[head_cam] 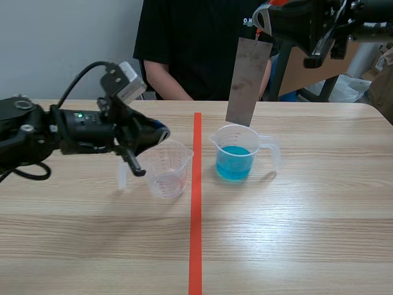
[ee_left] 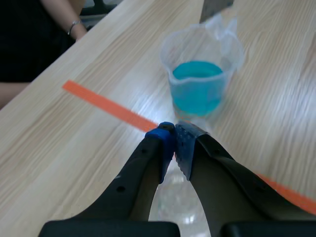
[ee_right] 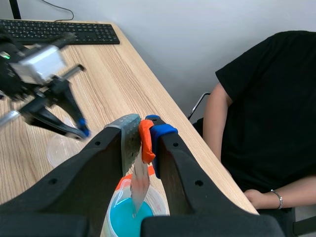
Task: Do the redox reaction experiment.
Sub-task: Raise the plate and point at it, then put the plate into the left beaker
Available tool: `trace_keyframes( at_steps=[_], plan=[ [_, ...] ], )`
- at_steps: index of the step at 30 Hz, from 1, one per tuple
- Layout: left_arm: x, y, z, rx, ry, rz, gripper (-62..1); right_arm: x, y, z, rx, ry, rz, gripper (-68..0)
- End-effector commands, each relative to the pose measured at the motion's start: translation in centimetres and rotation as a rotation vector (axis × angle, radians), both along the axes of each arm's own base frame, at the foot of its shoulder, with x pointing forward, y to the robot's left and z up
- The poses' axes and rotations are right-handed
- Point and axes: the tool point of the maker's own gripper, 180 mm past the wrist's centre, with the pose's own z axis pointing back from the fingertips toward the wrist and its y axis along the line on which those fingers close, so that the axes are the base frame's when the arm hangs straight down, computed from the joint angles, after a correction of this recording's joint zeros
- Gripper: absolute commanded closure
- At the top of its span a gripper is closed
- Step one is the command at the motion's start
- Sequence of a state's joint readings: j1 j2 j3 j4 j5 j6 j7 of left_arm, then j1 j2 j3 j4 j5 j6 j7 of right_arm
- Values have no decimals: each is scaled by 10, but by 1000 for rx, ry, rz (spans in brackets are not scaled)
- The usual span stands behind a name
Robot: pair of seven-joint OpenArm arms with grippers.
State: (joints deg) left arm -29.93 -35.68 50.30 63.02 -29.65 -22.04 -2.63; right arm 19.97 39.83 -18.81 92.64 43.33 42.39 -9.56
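The right fingers [ee_right: 170, 153] pinch a metal strip [head_cam: 247, 80] over the blue beaker [head_cam: 235, 161]; left fingers [ee_left: 162, 145] are shut on nothing above the empty beaker [head_cam: 169, 173].

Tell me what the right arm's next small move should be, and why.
Probably lower the right gripper straight down. It is shut on the metal strip, whose lower end hangs over the beaker of blue liquid, apparently not yet dipped. The left gripper is shut on nothing above the empty beaker beside it.

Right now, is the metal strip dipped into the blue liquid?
No, the metal strip held by the right gripper ends at the beaker rim, clear above the blue liquid.
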Motion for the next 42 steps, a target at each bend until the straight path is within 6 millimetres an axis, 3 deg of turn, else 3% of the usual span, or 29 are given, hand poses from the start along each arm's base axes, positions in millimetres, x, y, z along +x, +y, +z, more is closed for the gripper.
trace_keyframes(
  at_steps=[1,9,15,21,25,29,35,42],
  plan=[
    [0,16,15,-28,-27,36,-27,0,-2,17,15,-44,8,-15],
    [-50,109,9,28,34,195,-27,0,-2,17,15,-44,8,-15],
    [-99,180,-27,146,139,391,-27,0,-2,17,15,-44,8,-15],
    [-160,228,-58,200,257,589,-27,0,-2,17,15,-44,8,-15],
    [-201,249,-69,197,329,718,-27,0,-2,17,17,-45,8,-15],
    [-242,255,-78,176,393,808,-27,1,1,19,23,-50,11,-15],
    [-299,243,-94,121,509,928,-27,1,5,21,32,-55,14,-15],
    [-325,228,-106,49,569,1044,-27,3,12,22,35,-66,15,-15]
  ],
)
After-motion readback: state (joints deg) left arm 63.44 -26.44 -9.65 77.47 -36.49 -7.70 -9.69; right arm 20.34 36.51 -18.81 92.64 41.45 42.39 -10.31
